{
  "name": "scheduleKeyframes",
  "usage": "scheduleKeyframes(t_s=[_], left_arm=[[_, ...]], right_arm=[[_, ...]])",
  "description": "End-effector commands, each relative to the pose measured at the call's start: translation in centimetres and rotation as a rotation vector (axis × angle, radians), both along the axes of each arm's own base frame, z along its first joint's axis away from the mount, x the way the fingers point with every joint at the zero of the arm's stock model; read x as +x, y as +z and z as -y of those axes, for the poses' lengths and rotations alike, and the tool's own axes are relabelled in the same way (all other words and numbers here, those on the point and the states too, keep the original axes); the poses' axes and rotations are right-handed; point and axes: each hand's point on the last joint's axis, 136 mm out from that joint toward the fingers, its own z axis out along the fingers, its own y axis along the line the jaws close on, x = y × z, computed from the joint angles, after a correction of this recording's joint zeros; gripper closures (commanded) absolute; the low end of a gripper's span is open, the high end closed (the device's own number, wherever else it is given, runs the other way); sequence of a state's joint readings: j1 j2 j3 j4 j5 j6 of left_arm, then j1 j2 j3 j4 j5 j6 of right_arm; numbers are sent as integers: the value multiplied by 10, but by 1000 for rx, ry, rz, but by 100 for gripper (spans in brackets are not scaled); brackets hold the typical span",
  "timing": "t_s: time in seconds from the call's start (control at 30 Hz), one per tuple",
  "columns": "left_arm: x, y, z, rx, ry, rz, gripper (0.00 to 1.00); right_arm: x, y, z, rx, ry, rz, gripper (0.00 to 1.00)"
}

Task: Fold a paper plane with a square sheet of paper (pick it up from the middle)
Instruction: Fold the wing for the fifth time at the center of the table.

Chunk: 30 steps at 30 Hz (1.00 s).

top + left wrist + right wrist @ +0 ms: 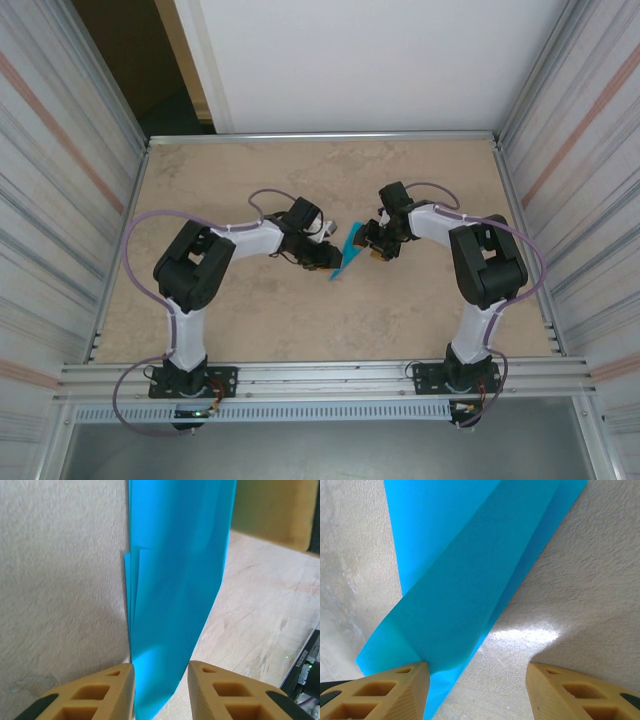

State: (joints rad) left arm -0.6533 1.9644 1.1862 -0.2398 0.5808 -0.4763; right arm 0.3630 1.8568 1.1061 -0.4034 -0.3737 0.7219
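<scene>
Nearest me, both arms are bolted at the table (pixel 250 320) edge and reach in to meet over its middle. The paper plane (pixel 348 256), a narrow folded blue piece with its sharp point toward the near edge, sits there between the two grippers. The left gripper (pixel 161 669) has its fingers partly apart with the paper running up between them. A sliver of table shows beside one finger (pixel 225 692), so I judge it is not pinching. The right gripper (pixel 477 669) stands wider, one finger touching the paper's edge and the other well clear, holding nothing. Farther out, the broad end looks unsupported, its layers fanned along one side. With no firm hold the folds could spring open. A finger closing now might catch only some layers and crease them crooked, or push the piece sideways.
</scene>
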Motion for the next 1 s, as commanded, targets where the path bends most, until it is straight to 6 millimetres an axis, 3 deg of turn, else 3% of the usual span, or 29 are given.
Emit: scheduleKeyframes(t_s=[0.0, 0.4, 0.67, 0.97], left_arm=[[-2, 7, 1, 13, -33, 23, 64], [3, 39, 13, -29, -58, 129, 61], [1, 34, 25, 3, -113, 167, 59], [3, 12, 22, 60, -143, 173, 58]], right_arm=[[-8, -43, 16, -124, -15, -58, 45], [-8, -43, 18, -133, -23, -66, 45], [-9, -45, 17, -133, -22, -71, 45], [-10, -45, 17, -132, -25, -75, 45]])
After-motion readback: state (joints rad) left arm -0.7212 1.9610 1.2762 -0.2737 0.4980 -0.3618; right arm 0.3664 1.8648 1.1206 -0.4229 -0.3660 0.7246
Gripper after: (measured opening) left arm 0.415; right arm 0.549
